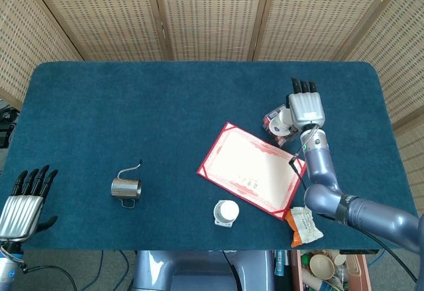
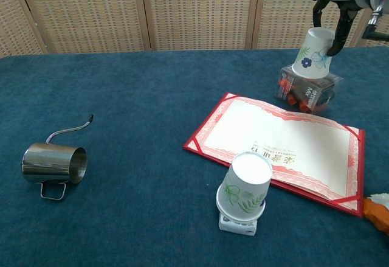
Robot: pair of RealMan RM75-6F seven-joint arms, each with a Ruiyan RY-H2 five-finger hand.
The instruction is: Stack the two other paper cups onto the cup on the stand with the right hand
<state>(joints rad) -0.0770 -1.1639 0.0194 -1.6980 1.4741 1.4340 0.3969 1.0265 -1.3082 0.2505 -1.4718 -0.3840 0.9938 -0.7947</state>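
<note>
At the far right of the bench (image 1: 165, 105), head view: the right hand (image 1: 305, 109) grips an upturned paper cup (image 1: 285, 118) above a clear box (image 1: 273, 121). A second cup (image 1: 226, 211) sits upside down on a small stand near the front edge, beside the red-bordered certificate (image 1: 252, 168). The left hand (image 1: 23, 201) hangs with fingers apart, holding nothing.

Chest view: fingers (image 2: 339, 33) wrap the tilted floral cup (image 2: 313, 51), just above the box (image 2: 310, 89). The second cup (image 2: 245, 186) rests on its stand (image 2: 237, 224). A steel pitcher (image 2: 53, 162) lies at left.

Flowered paper cup (image 2: 314, 51) tilted, upside-down, pinched — leaf-print cup (image 2: 245, 188) inverted on stand (image 2: 236, 224).
</note>
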